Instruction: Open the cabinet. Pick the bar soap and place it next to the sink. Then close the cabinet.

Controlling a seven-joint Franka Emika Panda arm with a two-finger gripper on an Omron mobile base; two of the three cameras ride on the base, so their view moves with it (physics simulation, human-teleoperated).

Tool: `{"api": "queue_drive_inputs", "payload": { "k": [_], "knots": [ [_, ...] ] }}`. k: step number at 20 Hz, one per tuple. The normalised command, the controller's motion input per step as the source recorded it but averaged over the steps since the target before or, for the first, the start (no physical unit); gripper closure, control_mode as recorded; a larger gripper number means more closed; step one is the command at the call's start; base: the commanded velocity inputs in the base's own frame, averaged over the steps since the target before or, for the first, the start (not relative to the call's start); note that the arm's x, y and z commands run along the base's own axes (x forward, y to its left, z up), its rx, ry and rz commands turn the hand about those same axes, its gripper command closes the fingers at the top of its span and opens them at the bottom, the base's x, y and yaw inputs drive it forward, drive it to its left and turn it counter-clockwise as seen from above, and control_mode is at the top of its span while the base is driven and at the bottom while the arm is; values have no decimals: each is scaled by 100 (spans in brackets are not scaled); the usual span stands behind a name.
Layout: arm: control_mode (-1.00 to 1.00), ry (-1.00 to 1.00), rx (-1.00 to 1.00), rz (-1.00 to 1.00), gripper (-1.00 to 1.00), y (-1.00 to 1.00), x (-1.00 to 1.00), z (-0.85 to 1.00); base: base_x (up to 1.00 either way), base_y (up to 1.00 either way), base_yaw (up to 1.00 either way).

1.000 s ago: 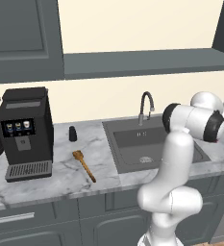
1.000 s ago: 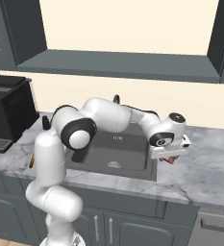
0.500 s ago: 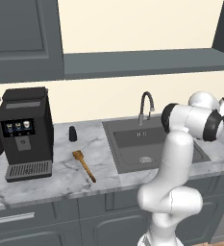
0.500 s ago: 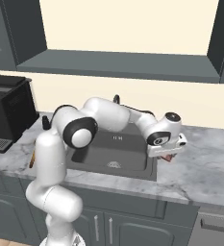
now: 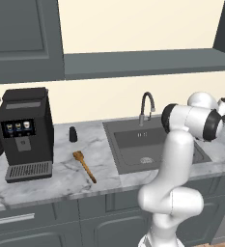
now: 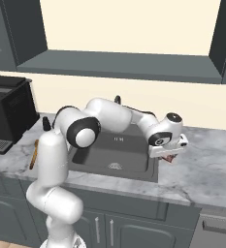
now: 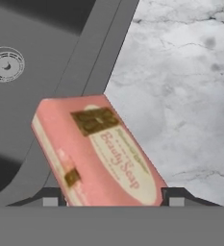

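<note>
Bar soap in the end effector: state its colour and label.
Reddish-pink bar soap with a cream oval label and a dark brown tag; clearest in the hand view.

The cabinet (image 6: 119, 65) above the sink (image 5: 152, 144) stands open, cream back and grey shelf bare. The pink soap (image 7: 99, 151), labelled "Beauty Soap", tilts over the sink's right rim, partly above the marble. The sink is a dark basin with a round drain.

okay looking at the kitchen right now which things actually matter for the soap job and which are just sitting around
Part of the job:
bar soap, held between the fingers of the gripper over the sink's right rim
sink
cabinet, doors open

Just sitting around:
coffee machine
wooden spatula
small dark shaker
faucet
</note>
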Motion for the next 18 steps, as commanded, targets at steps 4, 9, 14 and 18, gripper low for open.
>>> {"api": "queue_drive_inputs", "payload": {
  "k": [4, 9, 14, 18],
  "knots": [
    [-100, 0, 0, 0, -100, 0, 0, 0, 0, 0, 0],
    [-100, 0, 0, 0, -100, 0, 0, 0, 0, 0, 0],
    [-100, -2, 0, 0, -100, 0, 0, 0, 0, 0, 0],
    [-100, -17, 0, 0, -100, 0, -45, 36, 0, 0, 0]
  ]
}}
